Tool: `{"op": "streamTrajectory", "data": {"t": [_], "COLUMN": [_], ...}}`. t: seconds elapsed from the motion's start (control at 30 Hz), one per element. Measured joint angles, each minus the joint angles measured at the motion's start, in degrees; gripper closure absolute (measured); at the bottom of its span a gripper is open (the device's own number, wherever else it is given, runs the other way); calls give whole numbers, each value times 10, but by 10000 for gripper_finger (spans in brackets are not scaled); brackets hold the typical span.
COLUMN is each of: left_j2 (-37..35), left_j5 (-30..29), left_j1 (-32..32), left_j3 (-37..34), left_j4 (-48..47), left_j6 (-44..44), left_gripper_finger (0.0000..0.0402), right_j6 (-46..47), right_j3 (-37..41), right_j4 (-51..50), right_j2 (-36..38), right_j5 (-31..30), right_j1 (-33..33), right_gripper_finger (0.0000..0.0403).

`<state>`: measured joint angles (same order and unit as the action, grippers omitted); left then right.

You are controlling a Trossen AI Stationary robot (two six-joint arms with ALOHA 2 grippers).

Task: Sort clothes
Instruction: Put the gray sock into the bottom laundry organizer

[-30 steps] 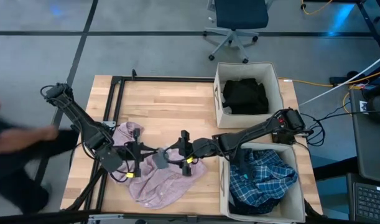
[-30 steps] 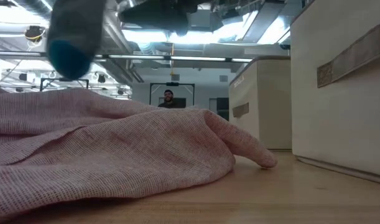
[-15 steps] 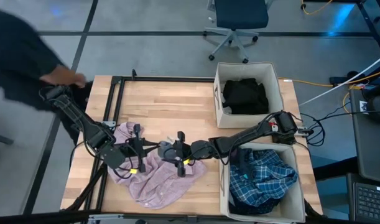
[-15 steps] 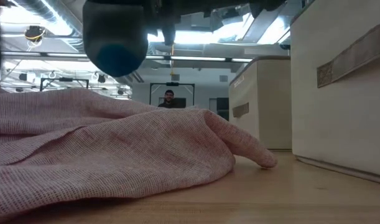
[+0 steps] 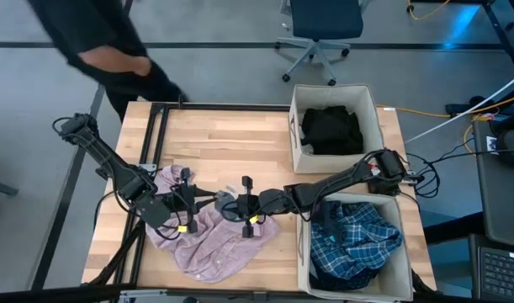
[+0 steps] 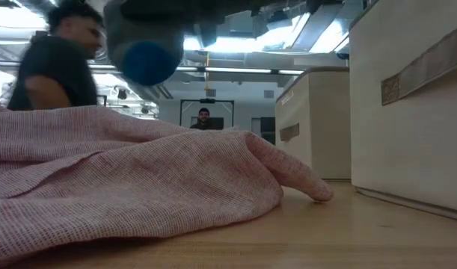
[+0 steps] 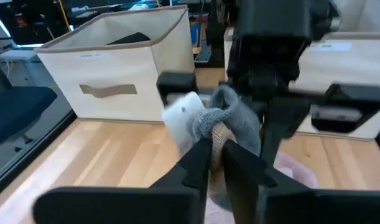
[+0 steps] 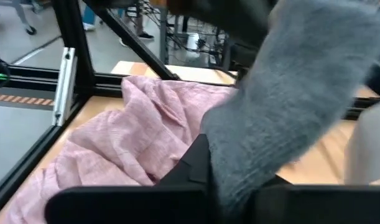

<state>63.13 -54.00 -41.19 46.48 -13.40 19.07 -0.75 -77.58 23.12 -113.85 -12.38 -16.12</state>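
A grey-teal sock (image 5: 228, 204) with a white tag (image 7: 182, 114) hangs in the air between my two grippers, above the near middle of the table. The low view shows its blue toe (image 6: 144, 60). My left gripper (image 5: 208, 204) comes from the left and is shut on it. My right gripper (image 5: 240, 207) comes from the right and is also shut on it. Below them a pale pink garment (image 5: 208, 242) lies crumpled on the wooden table (image 5: 231, 143). My left gripper pinches a bunched end of the sock, where its beige inside shows (image 7: 218, 133), between its two fingers. The fingers come about level from the table's left. The sock is lifted clear of the table. My right gripper has the sock's grey body (image 8: 239, 155) between its two fingers, coming about level from the table's right. The sock itself covers the fingertips, so the exact place of contact is hidden. The sock rises clear of the pink garment (image 8: 127, 140).
Two beige bins stand at the table's right: the far one (image 5: 299, 135) holds black clothes, the near one (image 5: 302, 252) a blue plaid garment. A black frame (image 5: 151, 143) runs along the left. A person (image 5: 105, 46) stands at the far left corner.
My right gripper has moved a little toward the left gripper and shut on the sock. The sock, held by my left gripper throughout, has shifted toward the right in the low view. A person has walked from the table's left side round to its far left corner.
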Motion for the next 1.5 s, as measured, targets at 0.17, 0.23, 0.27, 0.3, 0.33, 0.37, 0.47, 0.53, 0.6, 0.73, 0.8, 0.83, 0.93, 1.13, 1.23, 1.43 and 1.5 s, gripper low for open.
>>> {"op": "streamTrajectory", "data": {"t": [0.17, 0.23, 0.27, 0.3, 0.33, 0.37, 0.47, 0.53, 0.6, 0.73, 0.8, 0.83, 0.93, 1.13, 1.23, 1.43, 1.5], "left_j2": [0, -3, -7, -11, -15, -20, -29, -30, -30, -29, -29, -29, -29, -29, -29, -29, -29], "left_j5": [15, 35, 46, 53, 56, 59, 61, 63, 74, 87, 88, 88, 88, 94, 100, 100, 108], "left_j1": [-1, -1, -2, -4, -5, -8, -18, -28, -38, -53, -57, -57, -57, -57, -57, -56, -56], "left_j3": [3, 7, 10, 12, 13, 13, 13, 13, 12, -10, -20, -26, -39, -48, -48, -48, -48], "left_j4": [-26, -44, -57, -70, -80, -95, -151, -196, -234, -253, -250, -249, -251, -244, -244, -244, -245], "left_j6": [1, 9, 15, 23, 33, 48, 107, 157, 188, 228, 239, 244, 256, 257, 260, 270, 275], "left_gripper_finger": [308, 282, 271, 261, 252, 245, 232, 230, 229, 229, 229, 229, 229, 229, 229, 229, 229], "right_j6": [-8, -10, -10, -11, -11, -10, 26, 81, 148, 309, 396, 440, 562, 767, 784, 803, 806], "right_j3": [0, 0, 0, 0, 0, 0, 0, 0, 0, -1, -1, -1, -1, 18, 44, 68, 69], "right_j4": [-72, -106, -128, -152, -178, -206, -307, -388, -472, -641, -721, -764, -864, -982, -969, -942, -939], "right_j2": [41, 66, 81, 97, 112, 130, 193, 241, 287, 360, 387, 396, 414, 403, 395, 394, 394], "right_j5": [-42, -62, -67, -75, -84, -95, -129, -141, -143, -165, -157, -155, -155, -150, -149, -119, -100], "right_j1": [-11, -21, -26, -32, -38, -45, -73, -93, -112, -150, -171, -184, -222, -284, -290, -278, -277], "right_gripper_finger": [388, 385, 386, 389, 393, 396, 396, 390, 387, 393, 397, 398, 396, 383, 377, 328, 289]}}
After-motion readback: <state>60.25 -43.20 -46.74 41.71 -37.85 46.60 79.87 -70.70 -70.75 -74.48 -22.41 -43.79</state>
